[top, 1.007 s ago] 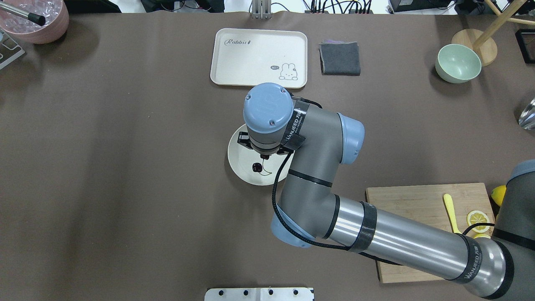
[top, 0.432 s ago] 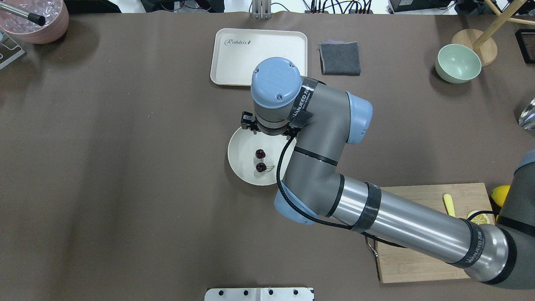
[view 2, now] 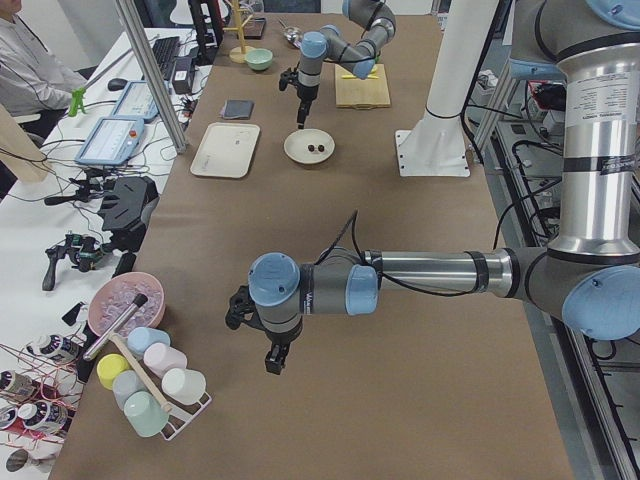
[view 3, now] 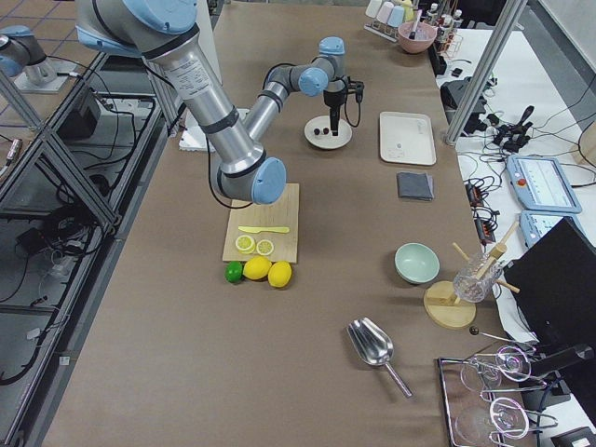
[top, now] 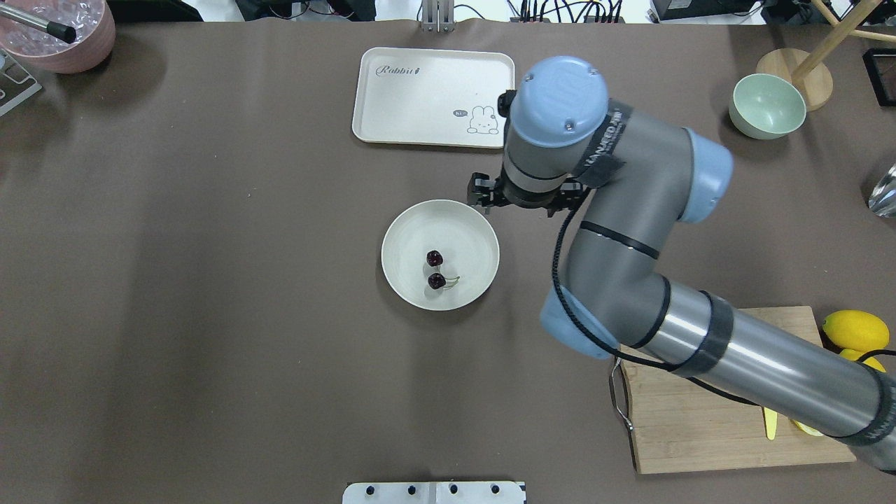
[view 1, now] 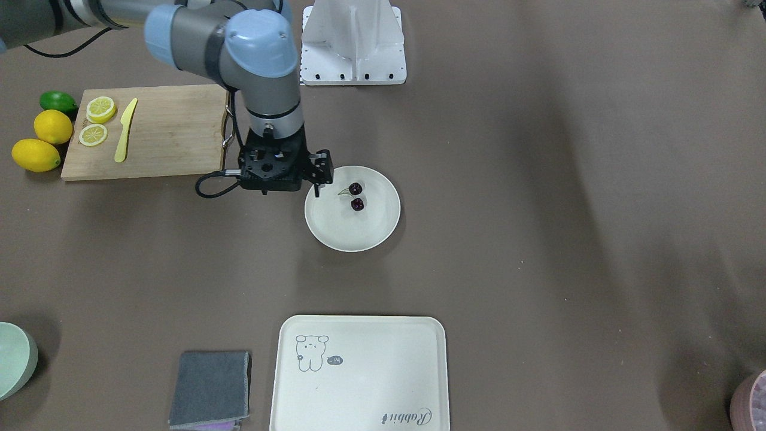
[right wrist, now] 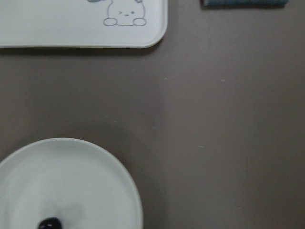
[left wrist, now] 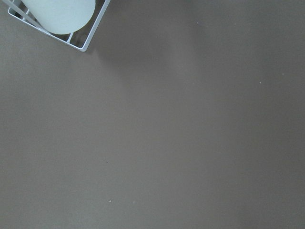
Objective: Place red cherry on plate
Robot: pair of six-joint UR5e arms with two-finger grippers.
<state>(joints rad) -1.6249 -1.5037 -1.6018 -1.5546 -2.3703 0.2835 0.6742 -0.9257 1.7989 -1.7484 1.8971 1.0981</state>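
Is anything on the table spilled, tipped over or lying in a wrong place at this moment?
Nothing stands out. The red cherry lies inside the plate, which sits flat on the table. Nothing looks spilled, tipped or damaged.

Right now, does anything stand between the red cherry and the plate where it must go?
Nothing visible does. The red cherry already lies inside the plate, and the right gripper is well above the table, beside the plate, apart from the cherry.
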